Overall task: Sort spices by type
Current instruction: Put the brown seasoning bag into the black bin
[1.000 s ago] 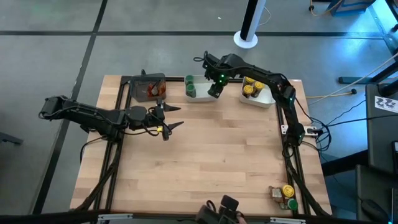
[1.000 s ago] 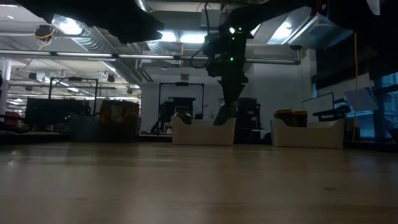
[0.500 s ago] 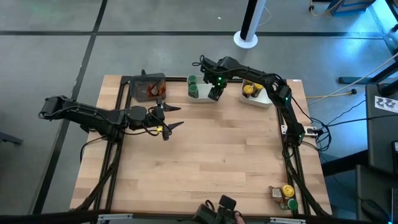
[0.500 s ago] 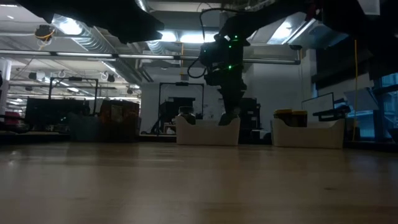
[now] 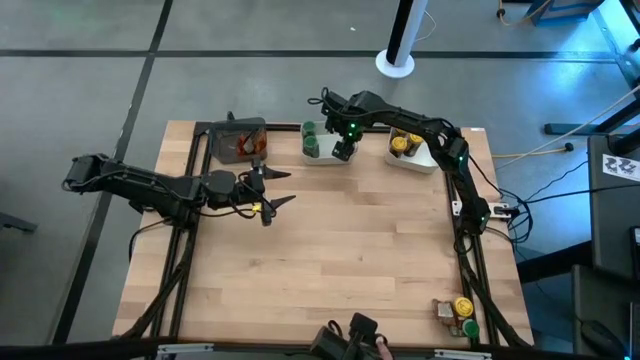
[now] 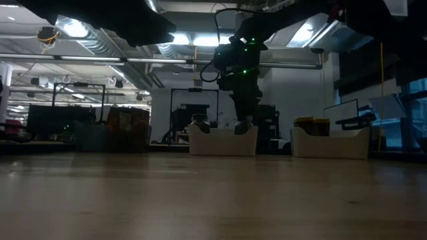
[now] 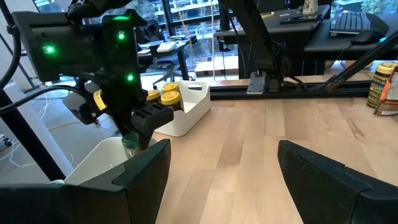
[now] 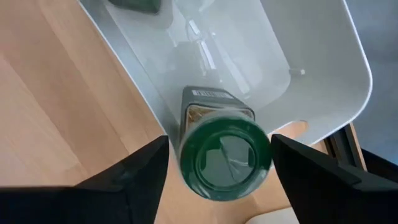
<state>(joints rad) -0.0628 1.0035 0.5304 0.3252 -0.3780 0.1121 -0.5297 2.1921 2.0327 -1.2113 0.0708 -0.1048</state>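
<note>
Inside white tray [image 8: 323, 81], green-lidded jar [image 8: 225, 154] between parted right fingers [image 8: 134, 180]

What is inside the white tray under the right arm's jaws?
Green-lidded spice jars stand in the middle white tray; another green-lidded jar sits between the right gripper jaws. The tray floor beneath is hidden.

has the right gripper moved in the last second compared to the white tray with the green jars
Yes. The right gripper has moved slightly down toward the white tray and now hangs over the tray's inside.
</note>
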